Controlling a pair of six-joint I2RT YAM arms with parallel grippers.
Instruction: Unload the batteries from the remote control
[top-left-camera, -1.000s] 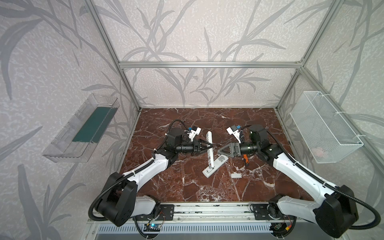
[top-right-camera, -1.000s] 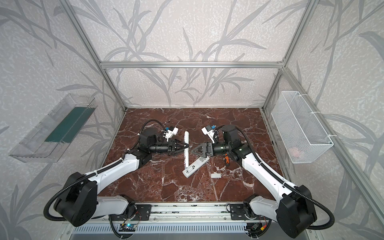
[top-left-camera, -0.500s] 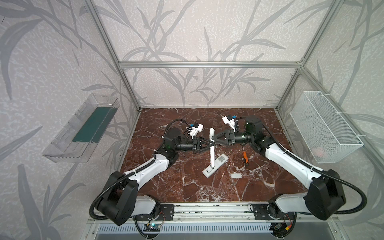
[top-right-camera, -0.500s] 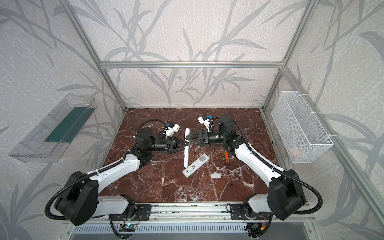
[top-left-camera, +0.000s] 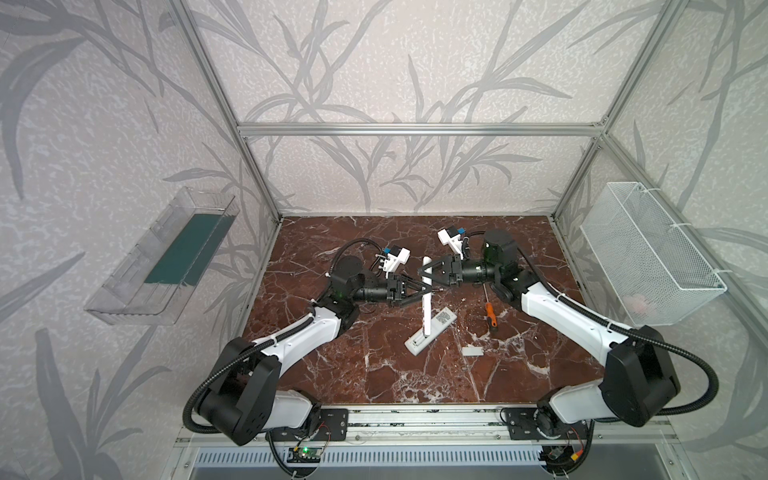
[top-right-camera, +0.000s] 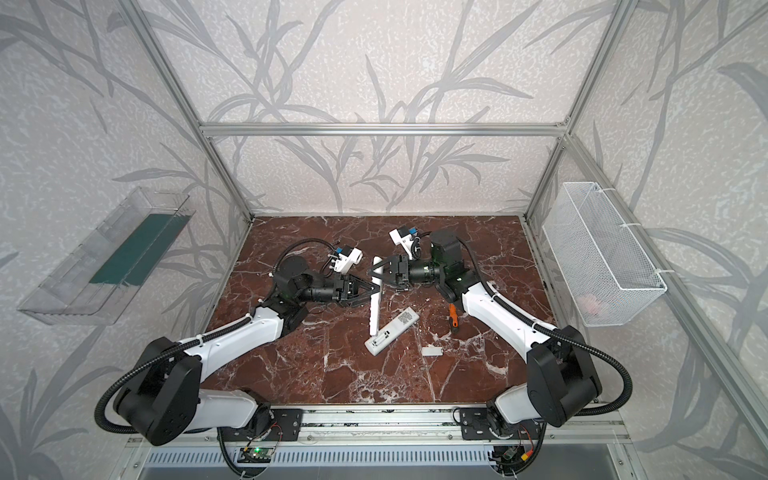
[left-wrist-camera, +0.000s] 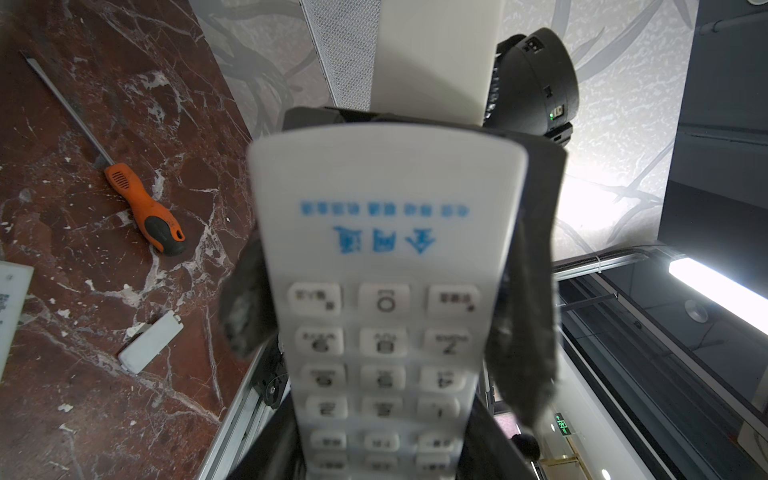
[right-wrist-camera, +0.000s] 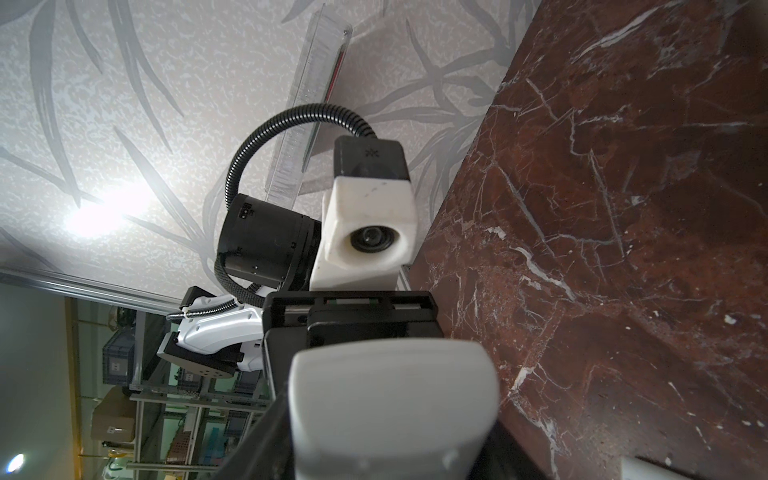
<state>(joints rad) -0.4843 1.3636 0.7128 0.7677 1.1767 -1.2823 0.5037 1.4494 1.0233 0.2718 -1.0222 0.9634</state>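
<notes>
The whole tabletop (top-left-camera: 374, 374) is seen in both top views from high above its front edge, tilted down toward the back edge. Both wrist views are set very close on one raised white remote (left-wrist-camera: 386, 249), faced toward each other.

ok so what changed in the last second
The right gripper rose a little beside the upright remote and is now closing on its upper end. The left gripper kept its grip on that remote; flat remote, screwdriver and cover stayed put.
</notes>
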